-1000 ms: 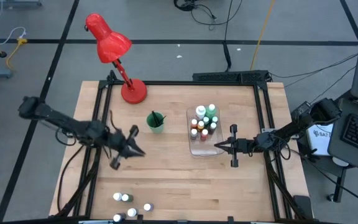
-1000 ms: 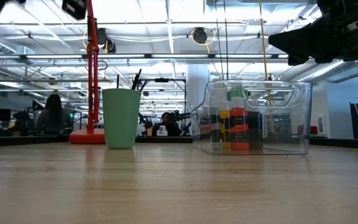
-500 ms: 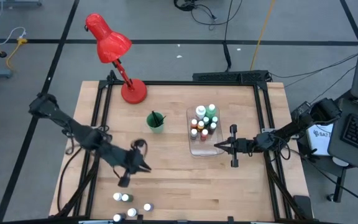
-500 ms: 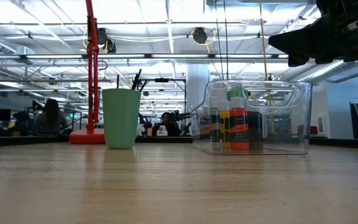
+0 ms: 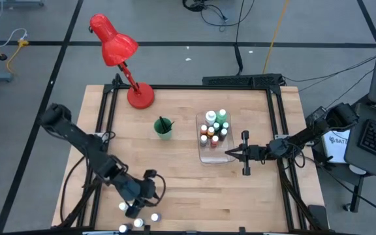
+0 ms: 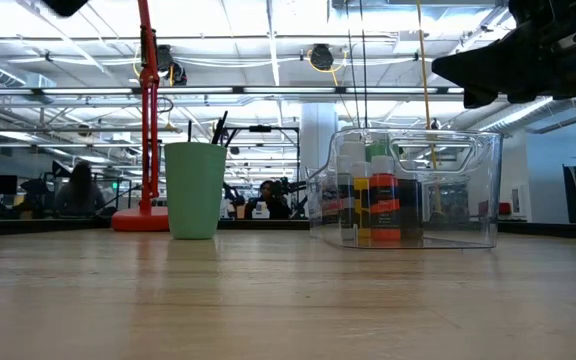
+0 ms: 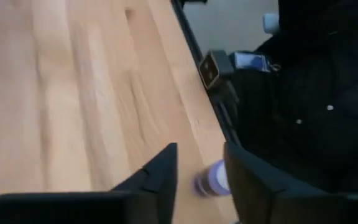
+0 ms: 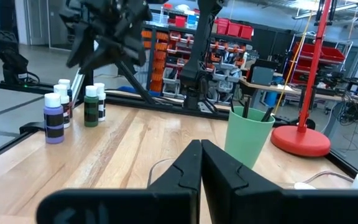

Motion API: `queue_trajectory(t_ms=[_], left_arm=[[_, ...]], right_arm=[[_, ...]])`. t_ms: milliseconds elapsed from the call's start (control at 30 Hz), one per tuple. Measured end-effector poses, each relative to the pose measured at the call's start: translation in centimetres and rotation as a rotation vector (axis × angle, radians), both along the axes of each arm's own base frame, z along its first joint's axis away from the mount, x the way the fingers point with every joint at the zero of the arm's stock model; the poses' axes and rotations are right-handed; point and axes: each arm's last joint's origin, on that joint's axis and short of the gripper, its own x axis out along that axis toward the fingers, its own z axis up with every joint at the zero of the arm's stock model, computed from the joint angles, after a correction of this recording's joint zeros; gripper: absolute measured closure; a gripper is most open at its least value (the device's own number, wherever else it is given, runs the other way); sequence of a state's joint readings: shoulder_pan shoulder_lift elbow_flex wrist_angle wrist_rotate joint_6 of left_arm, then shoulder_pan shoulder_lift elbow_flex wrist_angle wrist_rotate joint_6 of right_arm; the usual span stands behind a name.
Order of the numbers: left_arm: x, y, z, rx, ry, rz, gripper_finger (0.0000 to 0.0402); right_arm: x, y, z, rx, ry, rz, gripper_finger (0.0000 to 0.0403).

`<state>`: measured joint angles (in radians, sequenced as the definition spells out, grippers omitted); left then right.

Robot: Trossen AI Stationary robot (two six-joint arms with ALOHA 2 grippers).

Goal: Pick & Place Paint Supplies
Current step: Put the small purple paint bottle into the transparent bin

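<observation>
Left gripper (image 5: 138,203), fingers spread with a gap, hovers at the high view's lower left over the loose paint bottles (image 5: 130,207) clustered by the table (image 5: 188,176) edge, where a careless descent could topple neighbours or push one off.

Cup (image 5: 164,127) left of bin (image 5: 202,154); loose bottles (image 5: 126,207) at near edge, under left hand (image 5: 138,203).

- I'm working in a big open lab or workshop hall: strip lights and ducts (image 6: 318,57) run overhead in the upper frame.
- Shelving with red and orange bins (image 8: 185,37) stands in the upper middle.
- People (image 6: 80,188) sit at workstations, far left.
</observation>
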<state>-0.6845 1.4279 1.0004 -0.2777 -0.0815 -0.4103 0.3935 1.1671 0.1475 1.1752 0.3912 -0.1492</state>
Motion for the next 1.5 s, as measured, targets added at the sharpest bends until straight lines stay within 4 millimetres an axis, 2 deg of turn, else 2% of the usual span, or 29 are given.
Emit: queue_trajectory(t_ms=[133,267,700,933,1167,1500], left_arm=[[0.1,-1.0,-1.1,-0.067,0.084,0.018,0.0217],[0.5,-2.3,-2.0,-0.072,0.057,-0.028,0.0189],[1.8,-4.1,-5.7,-0.040,0.103,-0.093,0.0185],[1.8,-4.1,-5.9,-0.046,0.115,-0.108,0.0185],[0.8,-4.5,-6.3,-0.011,0.168,-0.144,0.0185],[0.7,-4.7,-6.3,0.029,0.127,-0.100,0.0185]], right_arm=[[0.0,0.0,0.0,0.001,0.002,0.000,0.0399],[0.0,0.0,0.0,-0.003,0.002,0.000,0.0399],[0.0,0.0,0.0,-0.003,0.003,0.000,0.0399],[0.0,0.0,0.0,-0.002,0.002,0.000,0.0399],[0.0,0.0,0.0,-0.003,0.005,0.000,0.0399],[0.0,0.0,0.0,-0.003,0.005,0.000,0.0399]])
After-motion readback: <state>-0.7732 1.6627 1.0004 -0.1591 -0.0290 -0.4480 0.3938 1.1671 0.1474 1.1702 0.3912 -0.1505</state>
